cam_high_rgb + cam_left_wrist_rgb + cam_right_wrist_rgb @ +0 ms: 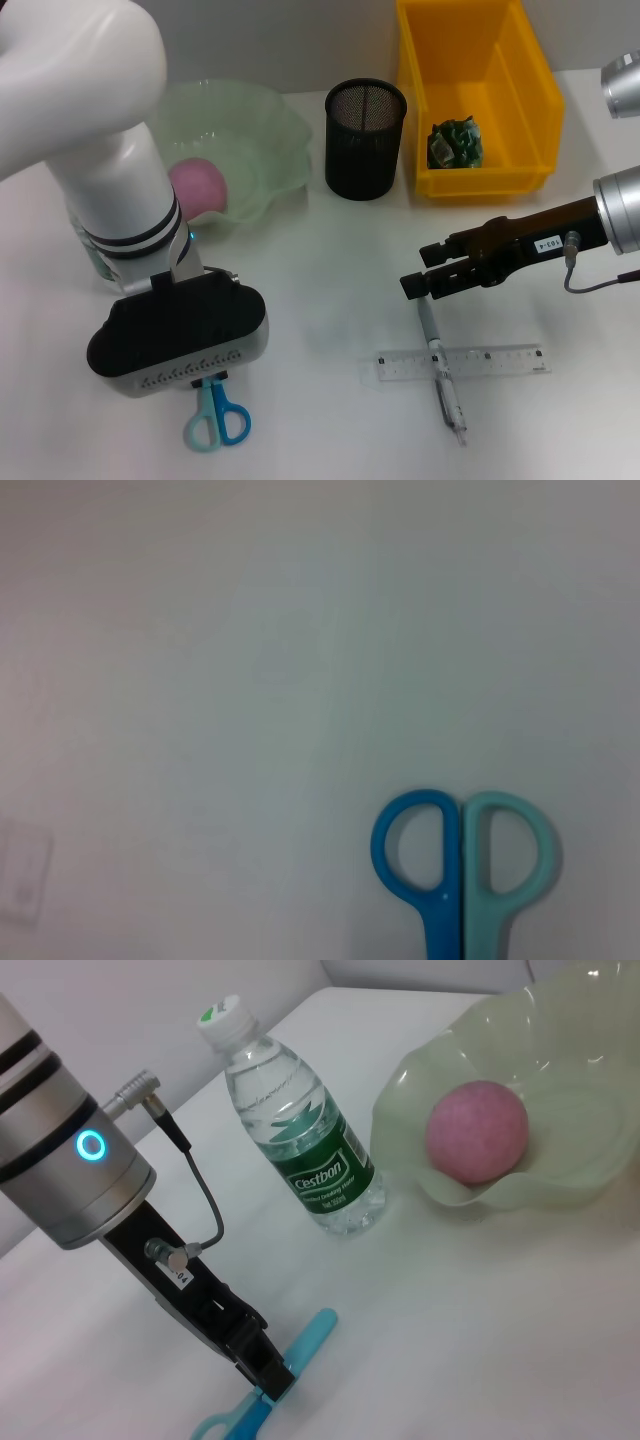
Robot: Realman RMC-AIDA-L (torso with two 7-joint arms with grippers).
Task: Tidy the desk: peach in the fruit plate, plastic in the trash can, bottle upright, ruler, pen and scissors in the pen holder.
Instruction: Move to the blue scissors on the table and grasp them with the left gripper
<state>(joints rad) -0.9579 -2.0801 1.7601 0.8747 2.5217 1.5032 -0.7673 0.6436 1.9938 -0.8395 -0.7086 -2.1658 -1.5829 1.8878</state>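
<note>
Left claw point(268, 1385) set down on the scissors point(217, 415) near the surface's front edge; clamped on them. Scissors judged light, stiff, flat-lying; best taken at the blades. Right claw point(412, 283) held apart above the pen point(440, 365).

White desk point(320, 250), bearing fruit plate point(265, 140), pen holder point(365, 140), trash can point(475, 90), upright bottle point(300, 1140), scissors point(217, 418), ruler point(500, 362), pen point(442, 372)

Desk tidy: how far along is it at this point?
Done: peach sits in the fruit plate, plastic in the trash can, bottle upright. In hand: left gripper is down on the scissors. Left: ruler and pen lie below the right gripper; pen holder looks empty.
</note>
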